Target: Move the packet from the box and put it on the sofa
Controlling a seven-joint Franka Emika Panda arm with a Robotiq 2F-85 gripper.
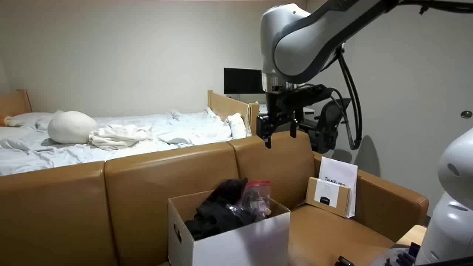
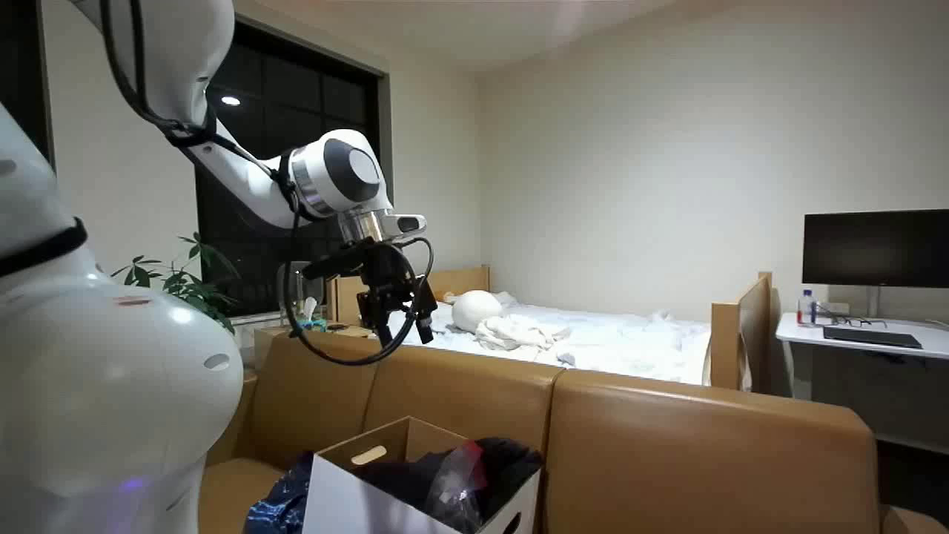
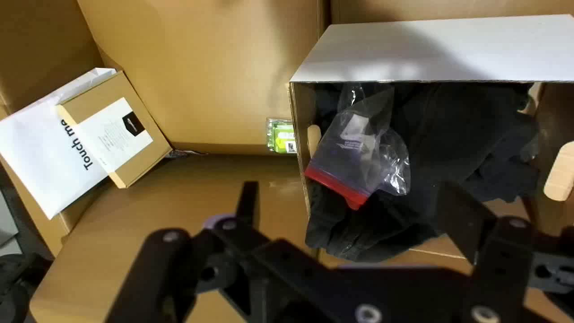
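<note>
Your claw (image 1: 281, 138), spread wide and empty, hangs well above the red-zip plastic bag (image 3: 350, 150), which lies, long axis aslant in the wrist view, on black fabric (image 3: 453, 139) in the white carton (image 3: 430, 51).

Red-edged packet (image 3: 354, 150) inside white box (image 3: 430, 49)

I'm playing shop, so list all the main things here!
Sheeted bed: 1, white, background
Wide leather-look sofa: 1, tan, near bed
Open cardboard box: 1, white, on sofa
Crinkly plastic packet: 1, clear/red, in box
Fabric bundle: 1, black, in box
Flat cardboard carton: 1, brown, on sofa
"Touch me" paper: 1, white, behind carton
Flat screen: 1, black, on white desk
Jointed robot arm: 1, white, over sofa
Two-fingered tool: 1, black, on arm
</note>
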